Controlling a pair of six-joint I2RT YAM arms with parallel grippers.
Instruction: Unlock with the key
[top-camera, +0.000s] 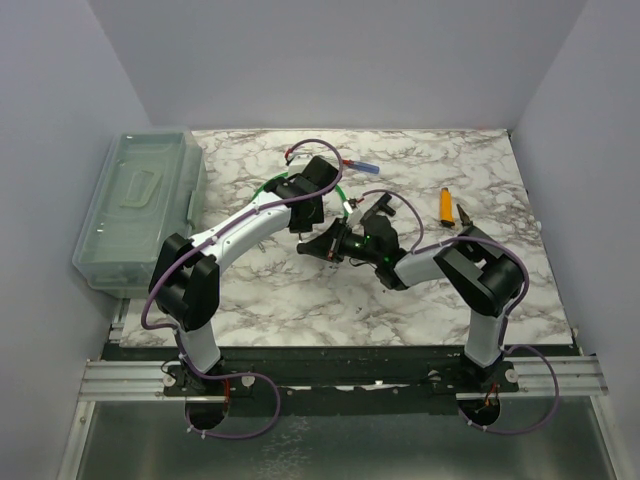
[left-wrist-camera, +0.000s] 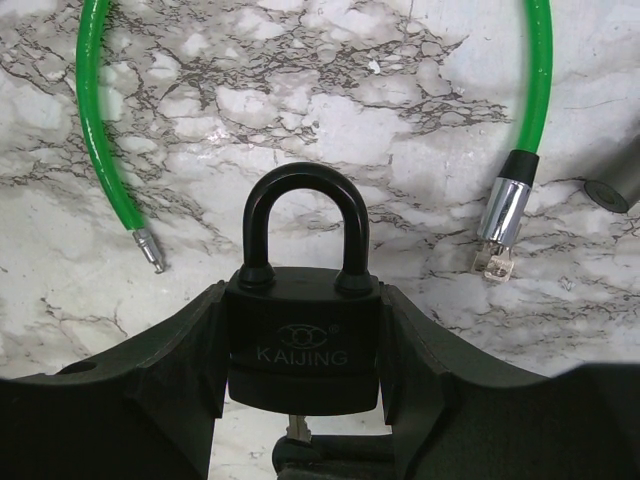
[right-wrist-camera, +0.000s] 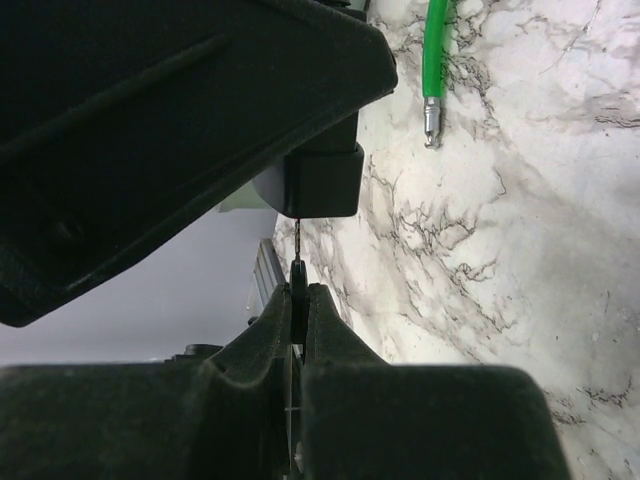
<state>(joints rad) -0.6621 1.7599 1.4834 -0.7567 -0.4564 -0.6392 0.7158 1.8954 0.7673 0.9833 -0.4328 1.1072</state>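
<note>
A black KAIJING padlock (left-wrist-camera: 303, 330) with its shackle (left-wrist-camera: 303, 215) down in the body is clamped between my left gripper's (left-wrist-camera: 303, 345) fingers, above the marble table. My right gripper (right-wrist-camera: 298, 290) is shut on the black head of a key (right-wrist-camera: 297, 285). The key's metal blade (right-wrist-camera: 297, 240) runs up into the bottom of the padlock body (right-wrist-camera: 320, 185). The blade also shows under the padlock in the left wrist view (left-wrist-camera: 297, 428). In the top view both grippers (top-camera: 310, 205) (top-camera: 335, 243) meet mid-table.
A green cable (left-wrist-camera: 95, 130) with metal ends (left-wrist-camera: 497, 215) lies on the marble behind the padlock. An orange tool (top-camera: 446, 204) lies at the right. A clear lidded plastic box (top-camera: 140, 205) stands at the left edge. A blue-capped item (top-camera: 360, 162) lies at the back.
</note>
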